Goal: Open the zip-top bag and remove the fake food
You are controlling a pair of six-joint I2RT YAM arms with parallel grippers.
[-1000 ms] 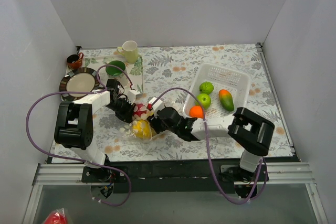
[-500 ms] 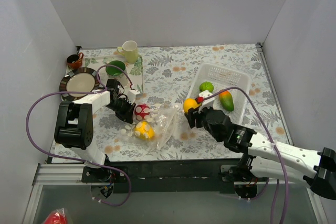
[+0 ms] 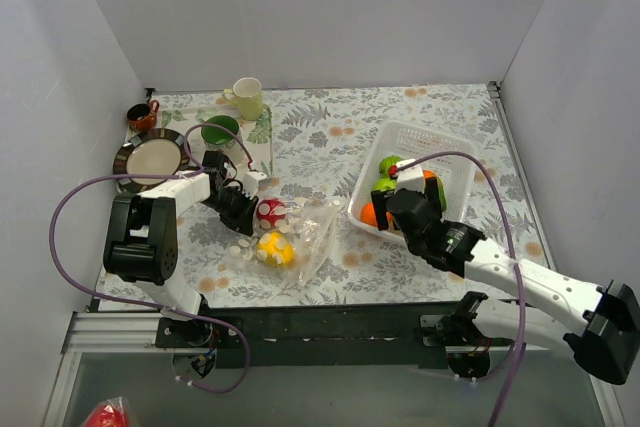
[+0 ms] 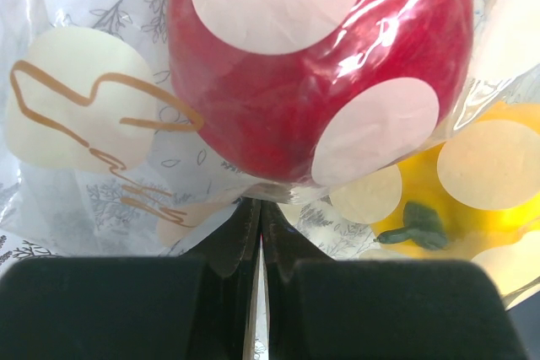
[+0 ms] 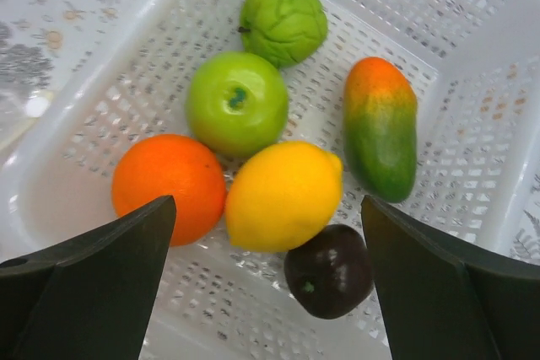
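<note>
The clear zip-top bag (image 3: 300, 232) lies on the floral table left of centre. Inside it are a red white-dotted fruit (image 3: 270, 210) and a yellow one (image 3: 274, 248). Both also show in the left wrist view, the red one (image 4: 312, 65) above the yellow one (image 4: 447, 200). My left gripper (image 3: 240, 209) is shut on the bag's plastic edge (image 4: 126, 166). My right gripper (image 5: 268, 208) is open and empty above the white basket (image 5: 472, 6). In the basket lie a lemon (image 5: 283, 196), an orange (image 5: 169, 187), a green apple (image 5: 236, 103), a bumpy green fruit (image 5: 283, 23), a mango (image 5: 380, 128) and a dark purple fruit (image 5: 329, 270).
A cream mug (image 3: 247, 97), a green mug (image 3: 220, 131), a plate (image 3: 152, 157) and a small brown cup (image 3: 140, 117) stand at the back left. The basket (image 3: 430, 129) sits right of centre. Grey walls close in the left, back and right sides.
My right gripper left the bag, carried the lemon to the basket and let it go there; it is now open. The left gripper has stayed shut on the bag.
</note>
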